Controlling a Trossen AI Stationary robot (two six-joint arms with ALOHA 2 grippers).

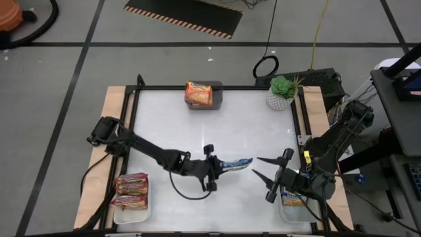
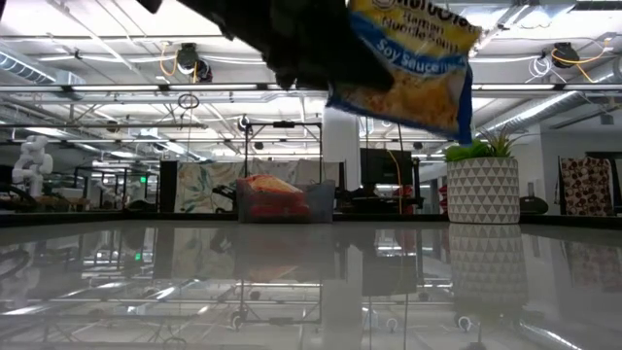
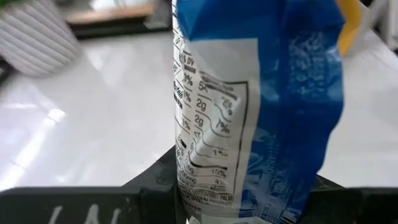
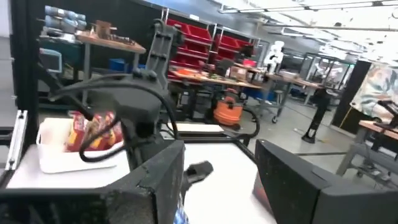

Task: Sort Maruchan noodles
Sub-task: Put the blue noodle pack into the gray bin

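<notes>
A blue-and-yellow Maruchan noodle packet (image 1: 235, 163) hangs above the table's middle, and my left gripper (image 1: 212, 168) is shut on it. The low view shows its printed face (image 2: 413, 58) high above the tabletop. My right gripper (image 1: 256, 166) stands open just right of the packet's free end and touches nothing. Red packets (image 1: 131, 189) lie in the white tray (image 1: 116, 212) at the near left. One orange packet (image 1: 198, 93) lies in the grey bin (image 1: 219, 99) at the far edge. Another packet (image 1: 293, 198) lies in the near right tray under the right arm. My left gripper pinches the packet's near end (image 3: 205, 199) between its two fingers. The fingers come from the table's left, slanting a little downward. The packet sticks out past them toward the right gripper, standing on edge and clear of the table.
A potted plant in a white pot (image 1: 281, 93) stands at the far right corner. A black frame (image 1: 135, 115) runs round the white tabletop. Bare tabletop lies between the bin and the arms.
</notes>
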